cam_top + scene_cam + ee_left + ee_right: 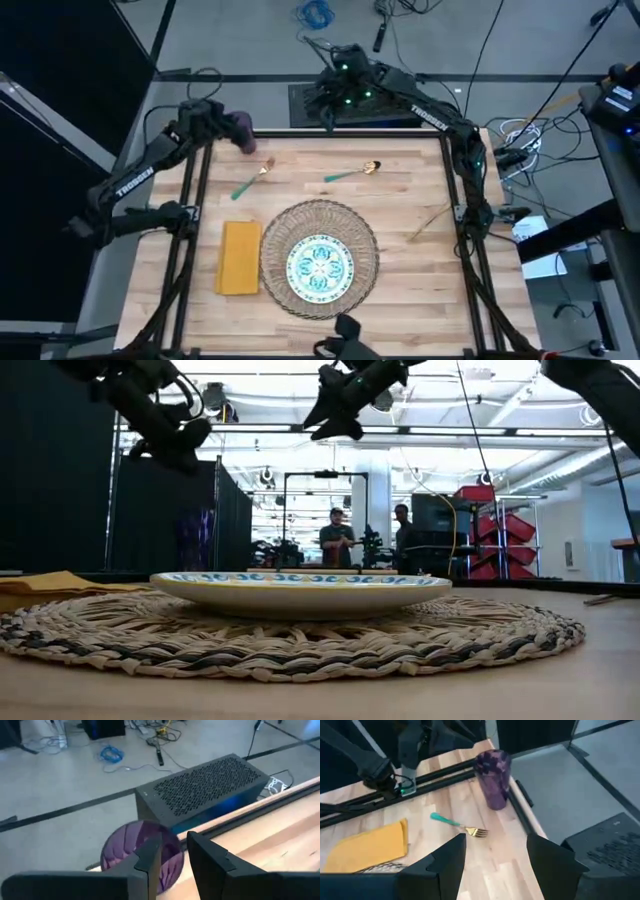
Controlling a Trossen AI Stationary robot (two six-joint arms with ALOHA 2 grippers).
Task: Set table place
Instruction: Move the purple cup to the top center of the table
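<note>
The round woven straw placemat [319,258] sits at the table's near edge with the white teal-patterned plate [320,267] centred on it and the mustard-yellow cloth napkin [240,257] just beside. Still to place, I'd say: the teal-handled gold fork [251,179], the spoon [352,172] and the small purple cup [243,131], all at the far side. The left gripper [172,857] is at the cup, fingers slightly apart; the right gripper [496,855] hovers spread. "TROSSEN" reads on both arms.

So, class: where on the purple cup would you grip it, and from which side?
Probably the cup's upper wall, fingers either side, coming in level from over the table. It stands upright at the far left corner against the black rail, which blocks its outer side. The left gripper is beside it, jaws open.
</note>
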